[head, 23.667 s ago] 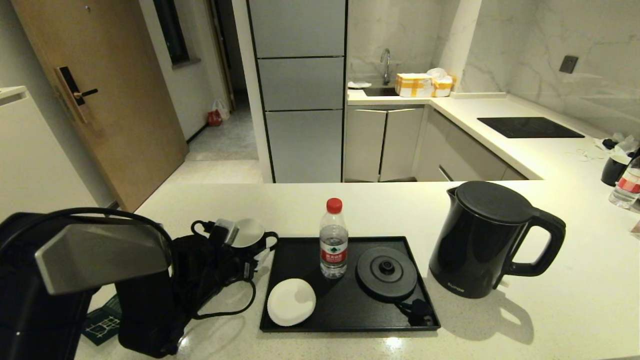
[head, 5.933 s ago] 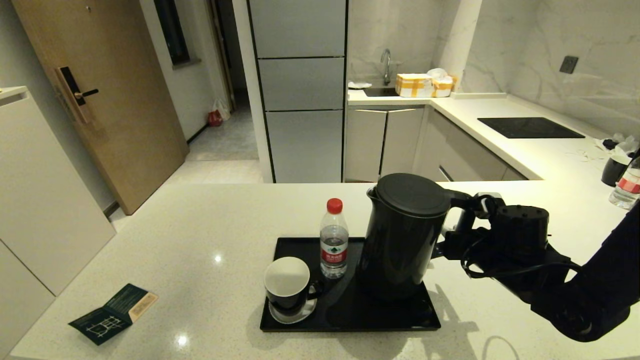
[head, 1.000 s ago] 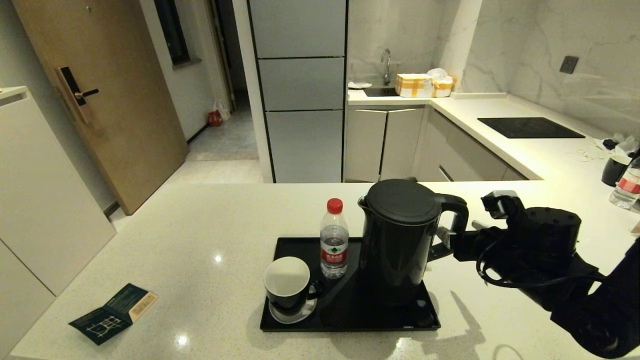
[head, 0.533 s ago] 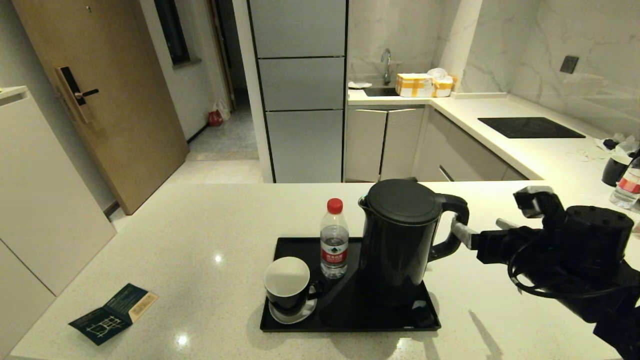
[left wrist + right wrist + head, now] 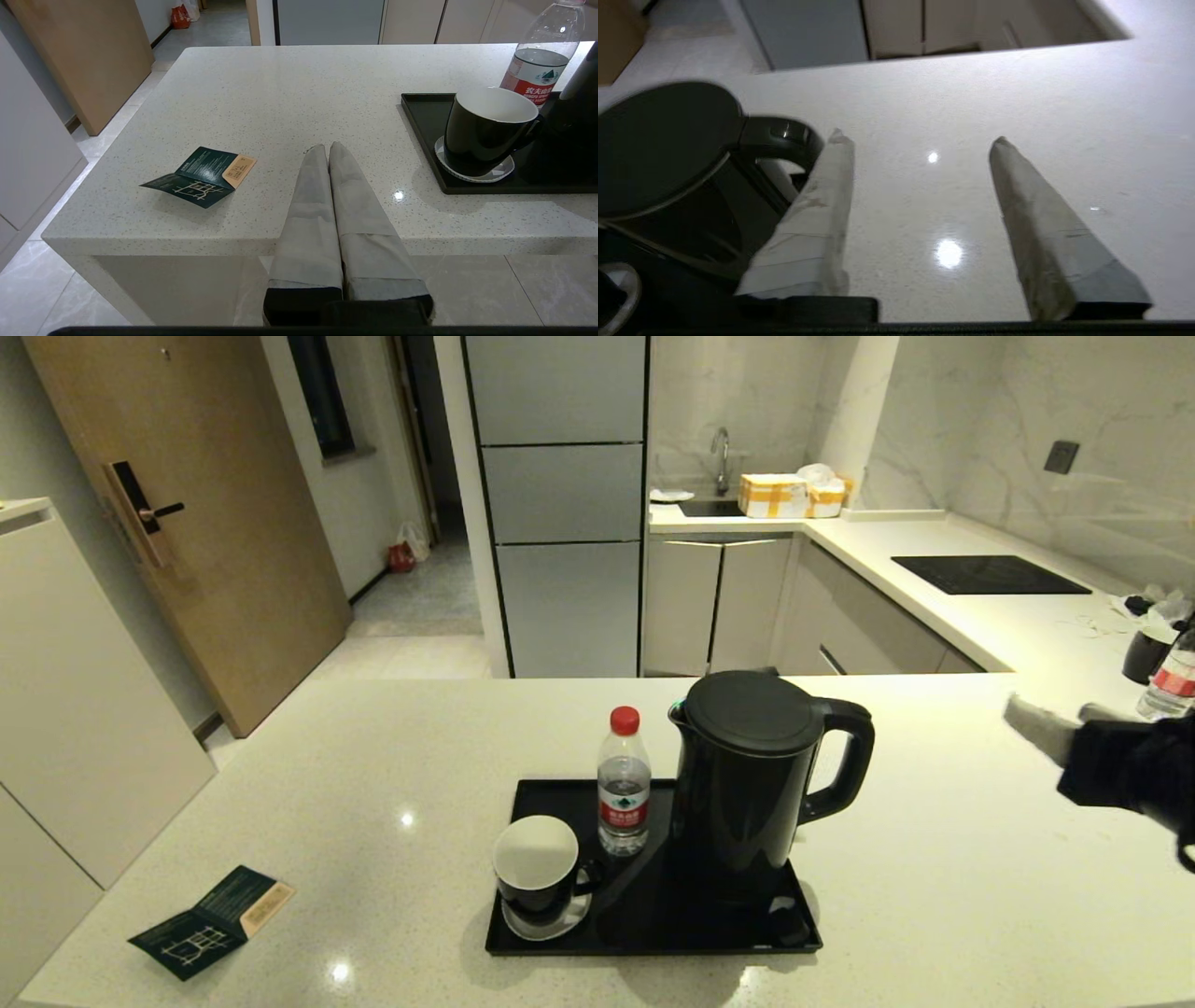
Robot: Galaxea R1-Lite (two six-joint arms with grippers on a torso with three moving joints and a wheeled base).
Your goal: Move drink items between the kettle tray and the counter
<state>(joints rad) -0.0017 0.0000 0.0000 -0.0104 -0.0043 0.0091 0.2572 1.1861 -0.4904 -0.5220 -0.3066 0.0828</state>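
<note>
The tall black kettle (image 5: 761, 775) stands on the right half of the glossy black tray (image 5: 653, 947), its handle pointing right. The red-capped bottle (image 5: 623, 782) stands beside it on the tray. A black mug (image 5: 537, 868) with a white inside sits on a white saucer at the tray's front left. My right gripper (image 5: 1050, 714) hovers open and empty over the counter (image 5: 373, 784), well to the right of the kettle handle (image 5: 777, 135). In its wrist view the right gripper (image 5: 920, 140) has nothing between its fingers. My left gripper (image 5: 327, 148) is shut at the counter's near edge, left of the tray.
A dark green leaflet (image 5: 210, 919) lies on the counter's front left. At the far right stand a second mug (image 5: 1146, 653) and bottle (image 5: 1172, 686). The black hob panel (image 5: 990, 574) and a yellow-taped box (image 5: 775, 495) are further back.
My right gripper has let go of the kettle handle and drawn back to the right. The kettle stays still on the tray, where it moved from the counter earlier.
</note>
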